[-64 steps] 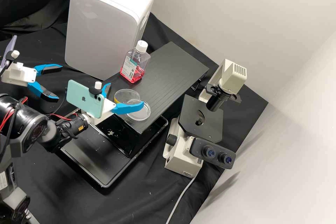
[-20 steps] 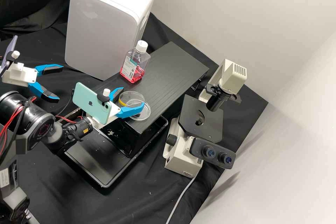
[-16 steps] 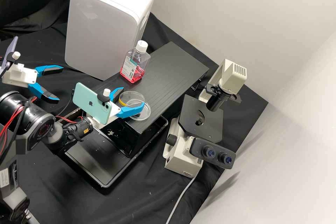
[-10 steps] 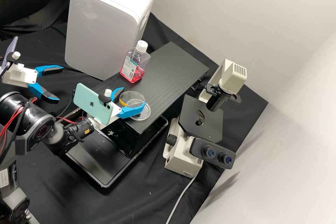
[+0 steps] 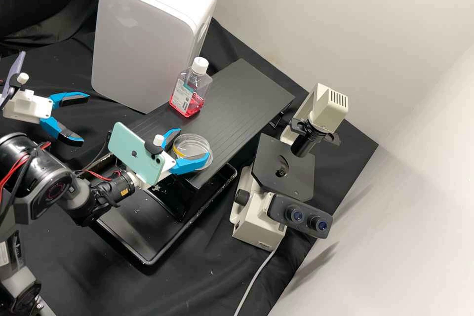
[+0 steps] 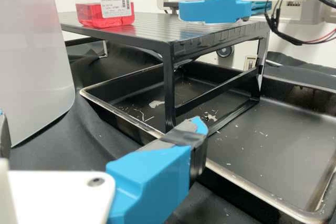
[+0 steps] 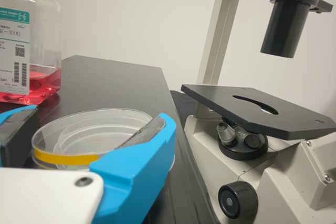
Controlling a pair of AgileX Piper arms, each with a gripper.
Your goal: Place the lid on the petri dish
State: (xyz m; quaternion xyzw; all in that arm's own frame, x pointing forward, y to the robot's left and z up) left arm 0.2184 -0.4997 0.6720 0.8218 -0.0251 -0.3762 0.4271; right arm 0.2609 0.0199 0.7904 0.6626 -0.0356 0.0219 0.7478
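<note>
2 blue fingers of the right tool [image 5: 192, 144] are closed on the clear lid [image 5: 189, 140], which is held over the petri dish [image 5: 210, 157] at the near corner of the black rack [image 5: 237, 94]. Whether the lid is seated cannot be told. The left tool [image 5: 79, 114] is spread open, well left of the rack.
</note>
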